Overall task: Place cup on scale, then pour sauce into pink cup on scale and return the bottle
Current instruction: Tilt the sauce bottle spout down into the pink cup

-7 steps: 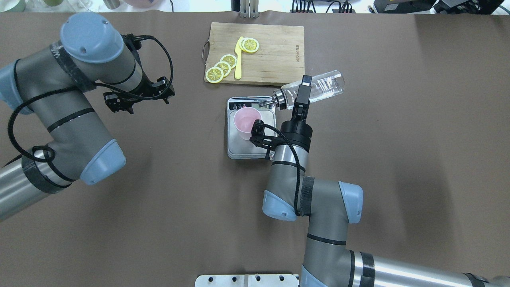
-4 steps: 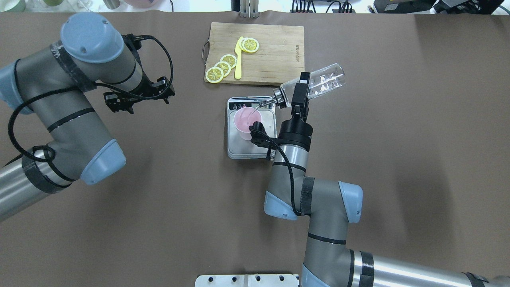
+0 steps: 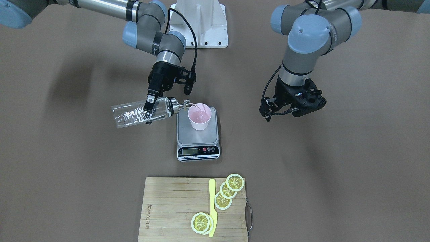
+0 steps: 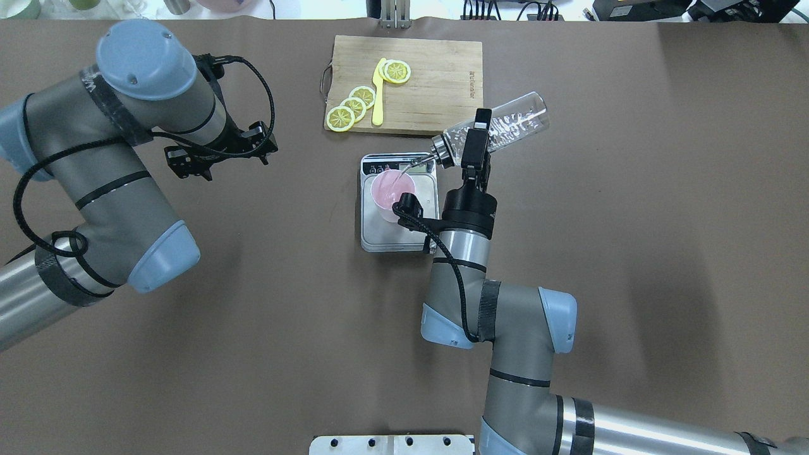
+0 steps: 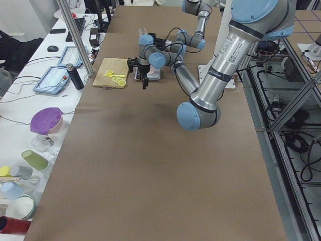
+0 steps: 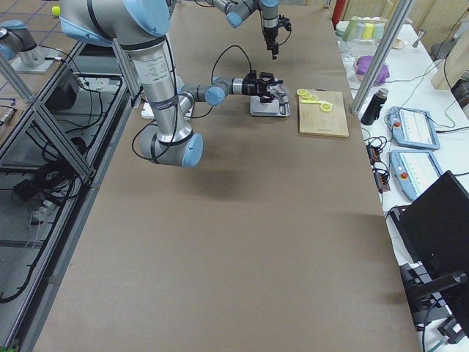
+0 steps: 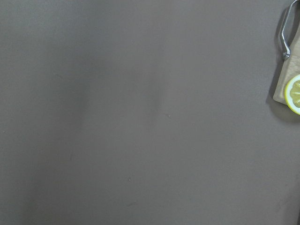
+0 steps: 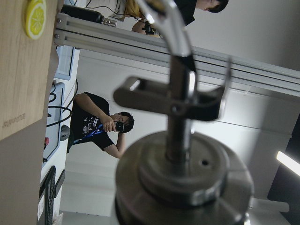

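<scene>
The pink cup [image 4: 390,188] [image 3: 200,117] stands upright on the back part of the silver scale [image 4: 379,235] [image 3: 198,138]. My right gripper [image 4: 475,144] [image 3: 150,105] is shut on the clear glass bottle [image 4: 515,125] [image 3: 129,117]. The bottle is tilted past level, and its chrome cap [image 4: 440,150] [image 3: 173,105] sits just beside the cup's rim. A thin clear stream of sauce [image 3: 197,107] runs from the spout into the cup. My left gripper [image 4: 218,155] [image 3: 295,105] hangs empty over bare table far to the left and looks open.
A wooden cutting board [image 4: 442,82] [image 3: 168,208] with lemon slices [image 4: 354,104] and a yellow knife [image 4: 378,91] lies just beyond the scale. The left wrist view shows only brown table and the board's handle corner [image 7: 285,42].
My right gripper has tipped the bottle further, raising its base, and the spout has moved closer to the cup. Liquid now streams into the cup. The left arm has not moved.
</scene>
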Motion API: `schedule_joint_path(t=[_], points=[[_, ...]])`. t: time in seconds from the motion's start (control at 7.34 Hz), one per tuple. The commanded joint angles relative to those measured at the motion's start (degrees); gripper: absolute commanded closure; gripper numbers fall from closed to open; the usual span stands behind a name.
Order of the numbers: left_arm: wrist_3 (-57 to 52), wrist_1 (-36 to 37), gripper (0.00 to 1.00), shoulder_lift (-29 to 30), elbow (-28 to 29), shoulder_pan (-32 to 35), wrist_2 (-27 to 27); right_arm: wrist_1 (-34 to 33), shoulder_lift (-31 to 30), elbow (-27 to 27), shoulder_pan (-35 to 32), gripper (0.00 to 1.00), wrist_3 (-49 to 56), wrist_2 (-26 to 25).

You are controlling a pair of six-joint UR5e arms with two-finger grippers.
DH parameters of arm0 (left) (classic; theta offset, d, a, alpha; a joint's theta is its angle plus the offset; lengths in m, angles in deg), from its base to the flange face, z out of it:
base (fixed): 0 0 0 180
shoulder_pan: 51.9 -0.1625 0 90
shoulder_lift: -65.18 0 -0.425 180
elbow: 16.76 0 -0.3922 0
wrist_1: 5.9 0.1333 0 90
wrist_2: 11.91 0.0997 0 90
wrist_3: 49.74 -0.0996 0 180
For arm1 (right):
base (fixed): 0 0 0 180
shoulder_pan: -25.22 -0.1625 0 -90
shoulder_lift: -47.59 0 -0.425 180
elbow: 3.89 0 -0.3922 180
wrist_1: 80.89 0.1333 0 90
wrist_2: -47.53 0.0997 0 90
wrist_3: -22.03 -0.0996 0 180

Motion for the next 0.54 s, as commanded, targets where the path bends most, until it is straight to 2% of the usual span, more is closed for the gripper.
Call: schedule_joint_path(t=[0.0, 0.27, 0.41], points=[[-0.1, 0.0, 0.02, 0.0, 0.0, 0.0, 0.0, 7.6, -0.9, 0.2, -0.3, 1.00, -0.3, 4.6], [-0.1, 0.0, 0.02, 0.0, 0.0, 0.1, 0.0, 14.7, -1.1, -0.2, -0.6, 1.00, -0.8, 9.4], [-0.1, 0.0, 0.02, 0.0, 0.0, 0.1, 0.0, 18.2, -0.7, -0.6, -1.7, 1.00, -2.3, 14.3]])
